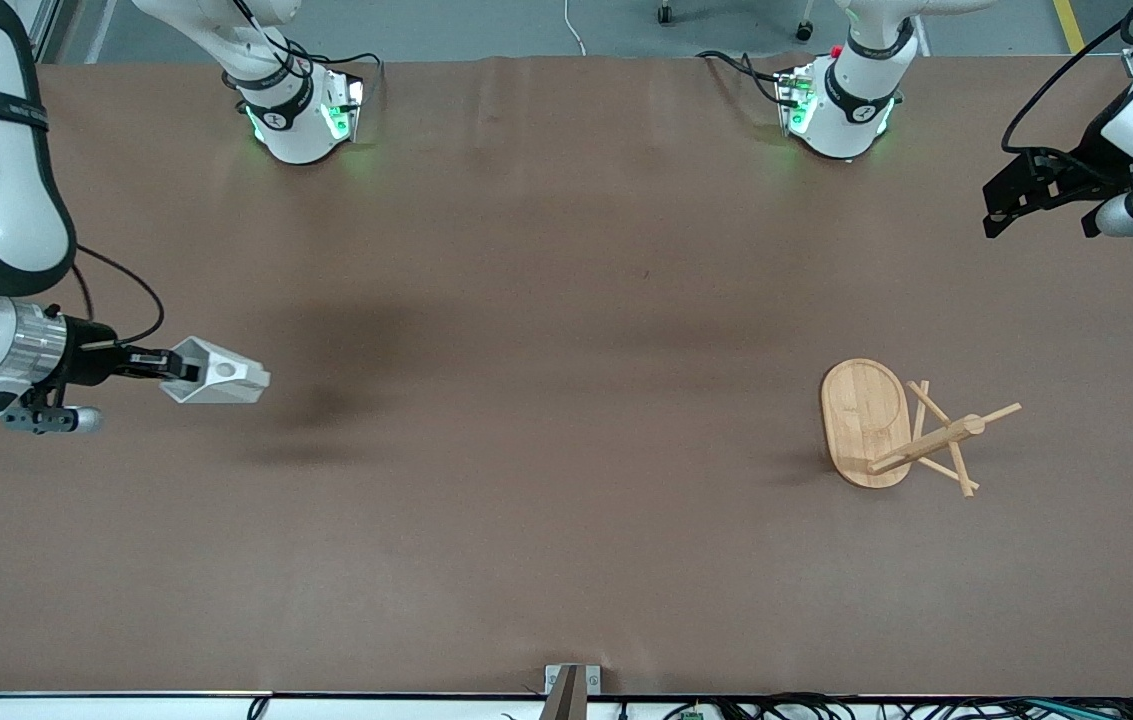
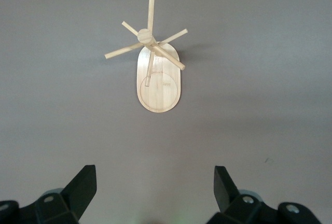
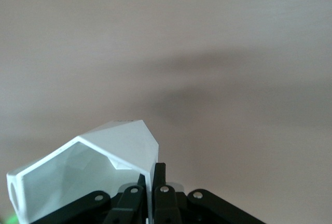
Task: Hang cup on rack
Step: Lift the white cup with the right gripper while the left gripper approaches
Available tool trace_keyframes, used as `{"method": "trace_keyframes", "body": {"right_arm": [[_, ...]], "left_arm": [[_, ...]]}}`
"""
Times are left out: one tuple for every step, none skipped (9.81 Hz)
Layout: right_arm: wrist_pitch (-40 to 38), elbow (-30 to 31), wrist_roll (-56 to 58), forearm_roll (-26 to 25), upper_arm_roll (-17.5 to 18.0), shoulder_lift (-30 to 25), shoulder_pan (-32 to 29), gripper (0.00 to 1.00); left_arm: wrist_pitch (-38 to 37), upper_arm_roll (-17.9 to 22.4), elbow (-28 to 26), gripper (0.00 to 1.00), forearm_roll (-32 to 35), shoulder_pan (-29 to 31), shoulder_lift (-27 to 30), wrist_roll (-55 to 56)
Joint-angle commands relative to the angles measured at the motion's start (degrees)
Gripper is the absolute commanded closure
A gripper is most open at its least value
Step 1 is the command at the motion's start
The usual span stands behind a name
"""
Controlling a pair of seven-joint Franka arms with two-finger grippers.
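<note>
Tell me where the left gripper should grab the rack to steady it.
Probably the central post just under the top, coming from above: the rack stands upright on its oval base, and the open left gripper could straddle the post between the crossing pegs.

one cup point(image 1: 216, 373), one rack point(image 1: 886, 425), two pincers

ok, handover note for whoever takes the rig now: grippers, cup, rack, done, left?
Right gripper: shut on the cup's rim, holding it roughly upright in the air over the right arm's end of the table.
Left gripper: open, empty, waiting above the left arm's end of the table.
Rack: upright on the table toward the left arm's end, pegs bare.
Done: cup picked up.
Left: carry the cup across to the rack, hook it on a peg, release.
</note>
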State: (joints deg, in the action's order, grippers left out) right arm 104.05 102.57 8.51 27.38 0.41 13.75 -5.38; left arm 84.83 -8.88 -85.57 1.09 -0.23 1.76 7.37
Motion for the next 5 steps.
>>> {"method": "trace_keyframes", "body": {"right_arm": [[-1.83, 0.70, 0.54, 12.38, 1.69, -1.71, 0.28, 1.00], [-1.57, 1.05, 0.54, 16.53, 3.70, -1.53, 0.72, 1.00], [-0.79, 1.92, 0.54, 21.79, 5.89, -1.45, 0.90, 1.00], [0.01, 2.98, 0.63, 27.76, 8.00, -1.36, 0.99, 1.00], [2.97, 3.86, 0.63, 33.47, 11.24, -1.44, 0.99, 1.00]], "left_arm": [[0.07, -4.10, -1.10, 0.00, 0.14, -0.48, -0.52, 0.02], [0.60, -7.69, -0.92, 0.00, -0.73, -0.48, -0.53, -0.16], [1.39, -11.21, 1.26, 0.00, -2.91, -0.65, -1.05, -0.42], [2.26, -14.20, 2.33, 0.00, -6.07, -1.09, -2.01, -3.82], [4.27, -17.80, 3.29, 0.00, -6.80, -1.44, -2.89, -6.38]]}}
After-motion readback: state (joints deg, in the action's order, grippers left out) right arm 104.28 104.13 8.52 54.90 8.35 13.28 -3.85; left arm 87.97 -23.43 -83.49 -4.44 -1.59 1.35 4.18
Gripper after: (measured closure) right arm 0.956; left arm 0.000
